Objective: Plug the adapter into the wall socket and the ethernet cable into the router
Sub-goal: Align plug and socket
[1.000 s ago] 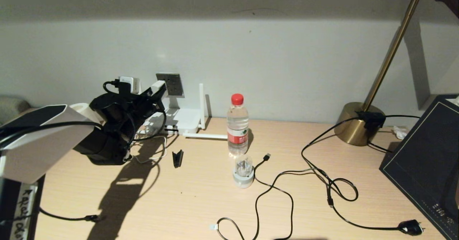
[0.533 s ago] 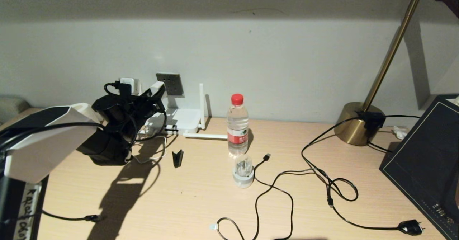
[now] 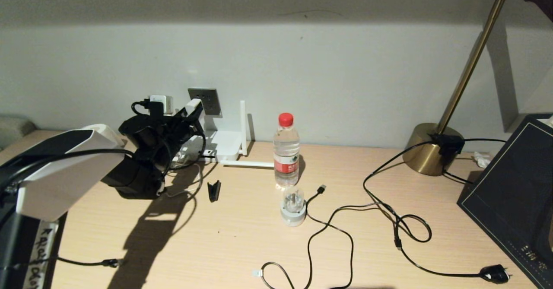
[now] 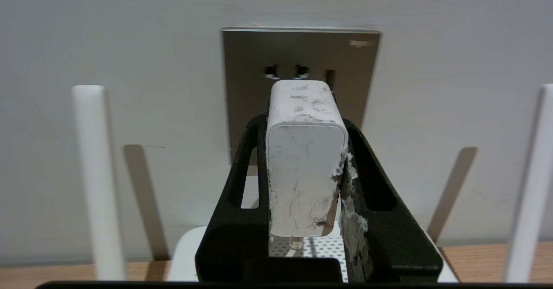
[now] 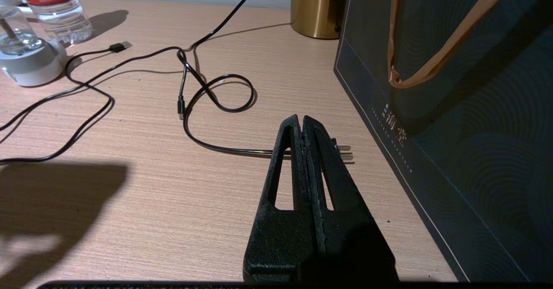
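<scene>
My left gripper point(image 4: 304, 125) is shut on the adapter point(image 4: 304, 168), a scuffed white block with its thin white cord hanging below. It holds the block level and close in front of the grey wall socket point(image 4: 300, 64), whose upper holes show just above the block. In the head view the adapter point(image 3: 191, 106) sits just left of the socket point(image 3: 204, 101). The white router point(image 3: 225, 144) lies below with its antennas point(image 4: 93, 181) standing up. The ethernet cable's clear-tipped plug point(image 3: 258, 273) lies near the table's front edge. My right gripper point(image 5: 301, 118) hovers shut and empty over the table at the right.
A water bottle point(image 3: 286, 150) and a round white-and-clear plug piece point(image 3: 293, 207) stand mid-table. Black cables loop to a USB end point(image 3: 322, 188) and a mains plug point(image 3: 494, 274). A brass lamp base point(image 3: 430, 148) and a dark bag point(image 3: 514, 194) fill the right. A small black piece point(image 3: 214, 191) lies near the router.
My left arm has moved right and toward the wall, bringing the held adapter closer to the socket. Nothing else has shifted.
</scene>
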Motion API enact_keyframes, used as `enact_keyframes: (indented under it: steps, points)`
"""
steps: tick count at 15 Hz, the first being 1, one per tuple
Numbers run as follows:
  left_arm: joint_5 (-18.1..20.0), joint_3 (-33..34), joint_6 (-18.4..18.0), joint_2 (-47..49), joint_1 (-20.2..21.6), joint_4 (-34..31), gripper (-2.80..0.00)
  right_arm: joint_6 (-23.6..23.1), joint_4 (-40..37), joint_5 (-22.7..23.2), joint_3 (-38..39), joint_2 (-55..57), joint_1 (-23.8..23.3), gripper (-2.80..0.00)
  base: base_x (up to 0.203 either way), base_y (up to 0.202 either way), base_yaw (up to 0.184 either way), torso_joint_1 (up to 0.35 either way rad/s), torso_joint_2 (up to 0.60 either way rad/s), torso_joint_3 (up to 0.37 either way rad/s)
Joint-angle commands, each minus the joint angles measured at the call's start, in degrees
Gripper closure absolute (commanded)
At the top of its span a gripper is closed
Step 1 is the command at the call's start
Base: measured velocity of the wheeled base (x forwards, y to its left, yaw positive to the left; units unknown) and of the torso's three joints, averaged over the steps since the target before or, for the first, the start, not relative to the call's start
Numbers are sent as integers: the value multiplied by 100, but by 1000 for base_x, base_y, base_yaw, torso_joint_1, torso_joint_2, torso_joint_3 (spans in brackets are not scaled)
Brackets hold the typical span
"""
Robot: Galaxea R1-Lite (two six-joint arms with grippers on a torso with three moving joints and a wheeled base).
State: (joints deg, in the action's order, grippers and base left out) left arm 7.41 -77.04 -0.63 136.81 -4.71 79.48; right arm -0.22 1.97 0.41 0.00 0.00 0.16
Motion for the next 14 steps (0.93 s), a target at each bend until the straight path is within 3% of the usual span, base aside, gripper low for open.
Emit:
enact_keyframes:
  steps: [1, 14]
  points:
    - [-3, -34, -7, 39, -48, 41, 0, -4, 5, 2, 62, 0, 2, 0, 0, 0, 0, 0, 0, 0]
    - [-82, -704, -24, 426, -30, -104, 0, -4, 5, 2, 62, 0, 2, 0, 0, 0, 0, 0, 0, 0]
